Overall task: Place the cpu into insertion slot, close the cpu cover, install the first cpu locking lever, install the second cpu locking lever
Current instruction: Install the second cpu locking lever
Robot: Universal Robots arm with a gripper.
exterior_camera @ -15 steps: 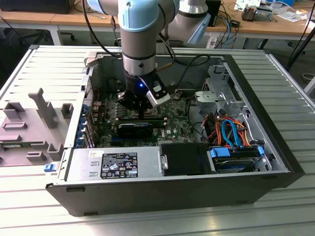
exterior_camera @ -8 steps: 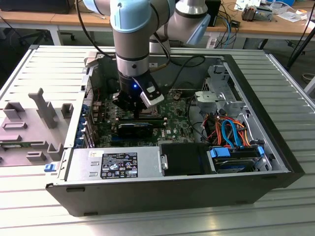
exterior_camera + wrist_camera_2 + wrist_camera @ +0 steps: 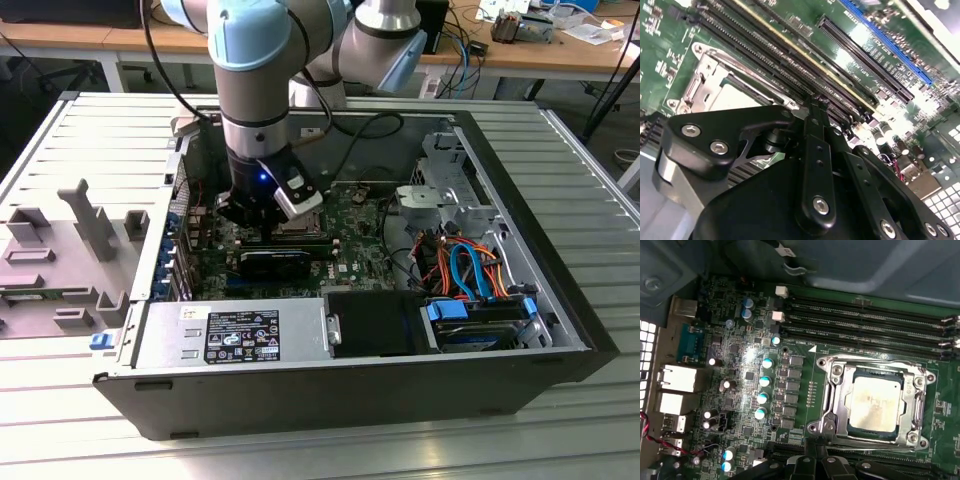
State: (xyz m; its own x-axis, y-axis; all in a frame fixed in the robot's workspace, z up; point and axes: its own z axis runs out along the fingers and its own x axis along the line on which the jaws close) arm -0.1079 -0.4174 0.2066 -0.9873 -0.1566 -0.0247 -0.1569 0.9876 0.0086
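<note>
The cpu (image 3: pixel 875 401), a silver-grey square chip, lies flat in the insertion slot on the green motherboard (image 3: pixel 740 340). The slot itself is hidden beneath it. The cpu cover (image 3: pixel 834 405), a silvery frame, lies down around the chip, whose top shows through the window. In the second wrist view the cover (image 3: pixel 702 82) and a pale corner of the cpu (image 3: pixel 735 97) sit just beyond my black gripper (image 3: pixel 812 115). My gripper (image 3: pixel 262 212) hangs low inside the open computer case, directly beside the socket. Its black body (image 3: pixel 812 465) sits close to the socket's edge.
Long black memory slots (image 3: pixel 865 315) run alongside the socket. A row of capacitors (image 3: pixel 764 382) and rear ports (image 3: pixel 675 382) stand on the far side. The case holds a power supply (image 3: pixel 235 335), a black card (image 3: pixel 275 262) and a drive cage with cables (image 3: pixel 470 270). Grey fixtures (image 3: pixel 60 250) stand outside.
</note>
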